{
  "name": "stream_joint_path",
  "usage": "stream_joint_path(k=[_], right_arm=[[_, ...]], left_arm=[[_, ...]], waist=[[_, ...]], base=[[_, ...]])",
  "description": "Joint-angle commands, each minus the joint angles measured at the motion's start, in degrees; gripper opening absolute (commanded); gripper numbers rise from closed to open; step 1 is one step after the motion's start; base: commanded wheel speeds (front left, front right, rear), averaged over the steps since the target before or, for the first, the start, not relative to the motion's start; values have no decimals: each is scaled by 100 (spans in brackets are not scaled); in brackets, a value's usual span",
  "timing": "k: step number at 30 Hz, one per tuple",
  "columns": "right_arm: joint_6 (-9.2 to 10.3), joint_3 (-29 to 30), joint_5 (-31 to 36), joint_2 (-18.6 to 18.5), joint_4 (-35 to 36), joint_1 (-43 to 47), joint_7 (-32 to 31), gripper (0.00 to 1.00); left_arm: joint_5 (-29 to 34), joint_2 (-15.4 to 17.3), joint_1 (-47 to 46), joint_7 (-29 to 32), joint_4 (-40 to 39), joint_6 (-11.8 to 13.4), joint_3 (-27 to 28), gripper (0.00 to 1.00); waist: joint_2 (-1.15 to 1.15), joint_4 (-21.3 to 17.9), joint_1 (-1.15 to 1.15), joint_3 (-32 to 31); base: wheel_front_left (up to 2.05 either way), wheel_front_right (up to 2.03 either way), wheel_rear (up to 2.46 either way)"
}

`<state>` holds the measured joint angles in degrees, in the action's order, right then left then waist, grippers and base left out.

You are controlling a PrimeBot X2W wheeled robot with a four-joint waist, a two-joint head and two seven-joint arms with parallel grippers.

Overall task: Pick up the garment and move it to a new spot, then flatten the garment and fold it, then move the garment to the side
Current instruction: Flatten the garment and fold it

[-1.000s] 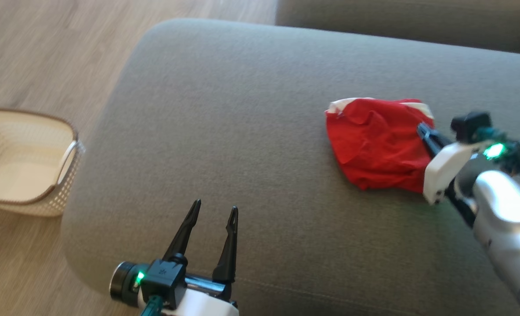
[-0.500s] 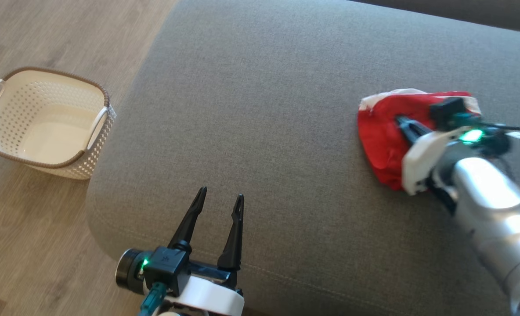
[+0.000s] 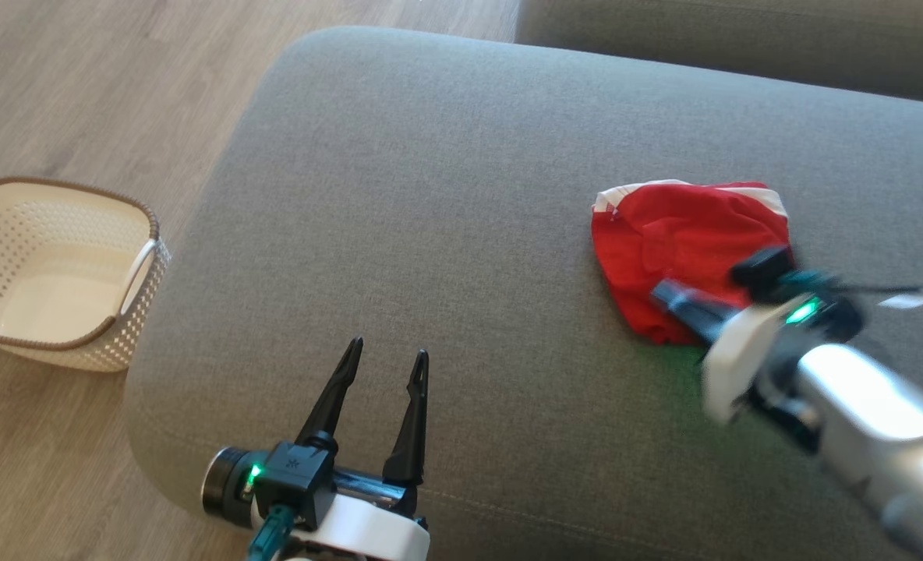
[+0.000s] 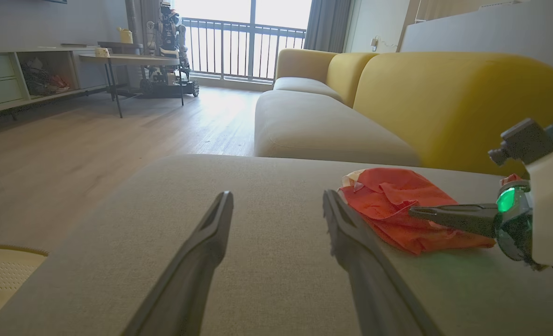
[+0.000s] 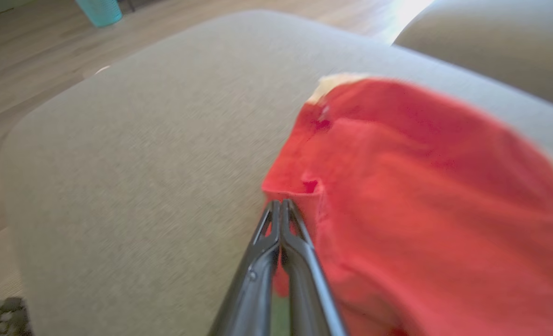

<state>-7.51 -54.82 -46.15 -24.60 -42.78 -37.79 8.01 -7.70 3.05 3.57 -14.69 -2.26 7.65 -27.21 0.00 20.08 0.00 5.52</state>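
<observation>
A crumpled red garment (image 3: 680,234) with white trim lies on the right half of the grey sofa cushion (image 3: 430,195). My right gripper (image 3: 656,292) is shut, its fingers pressed together over the garment's near edge, with no cloth visibly pinched between them. The right wrist view shows the closed tips (image 5: 281,203) at the left border of the garment (image 5: 421,186). In the left wrist view, that gripper (image 4: 414,212) hovers just above the garment (image 4: 388,200). My left gripper (image 3: 389,349) stands open and empty near the cushion's front edge, well left of the garment.
A white perforated basket (image 3: 142,257) with a brown rim sits on the wooden floor left of the cushion. A second grey cushion (image 3: 742,39) lies behind. The left wrist view shows a yellow sofa back (image 4: 444,93) beyond the garment.
The head camera swung about between frames. My right gripper drew back from over the garment's middle to its near edge. The left gripper kept its open pose.
</observation>
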Motion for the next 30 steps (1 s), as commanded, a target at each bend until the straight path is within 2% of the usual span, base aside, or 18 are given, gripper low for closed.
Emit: stream_joint_path(k=[1, 6, 12, 16, 20, 22, 25, 26, 27, 30], right_arm=[[2, 145, 104, -156, -1, -241, 226, 0], [2, 477, 533, -48, -757, -480, 559, 0], [2, 346, 603, 445, -1409, -252, 490, 0], [2, -15, 399, 615, -1273, 114, 200, 0], [2, -332, 108, 614, -897, 453, -153, 0], [2, -353, -36, 571, -660, 575, -126, 0], [2, -88, -202, 556, -423, 724, 240, 0], [2, 72, -233, 578, -391, 774, 377, 39], [2, 275, -243, 613, -381, 820, 500, 100], [2, 1034, 12, 746, -366, 938, 682, 100]], left_arm=[[49, -17, -68, -30, -237, 31, 163, 100], [121, -17, -74, -30, -282, -39, 126, 100], [148, -17, -53, -30, -254, -37, 172, 100], [175, -14, 59, -30, -236, -26, 261, 100], [197, -12, 173, -30, -280, -4, 353, 100], [208, -13, 223, -30, -301, -3, 369, 100], [221, -13, 334, -30, -310, 43, 427, 100], [217, -13, 381, -30, -314, 66, 463, 100], [205, -12, 433, -30, -321, 92, 508, 100], [65, -13, 597, -30, -377, 164, 683, 100]], waist=[[0, -8, 0, -16], [0, 122, 0, 64], [0, 322, 0, -4], [0, 252, 0, -177], [0, 32, 0, -377], [0, -89, 0, -483], [0, -304, 0, -664], [0, -382, 0, -723], [0, -466, 0, -780], [0, -716, 0, -887]], base=[[0, 0, 0], [0, 0, 0], [0, 0, 0], [0, 0, 0], [0, 0, 0], [0, 0, 0], [0, 0, 0], [0, 0, 0], [0, 0, 0], [0, 0, 0]])
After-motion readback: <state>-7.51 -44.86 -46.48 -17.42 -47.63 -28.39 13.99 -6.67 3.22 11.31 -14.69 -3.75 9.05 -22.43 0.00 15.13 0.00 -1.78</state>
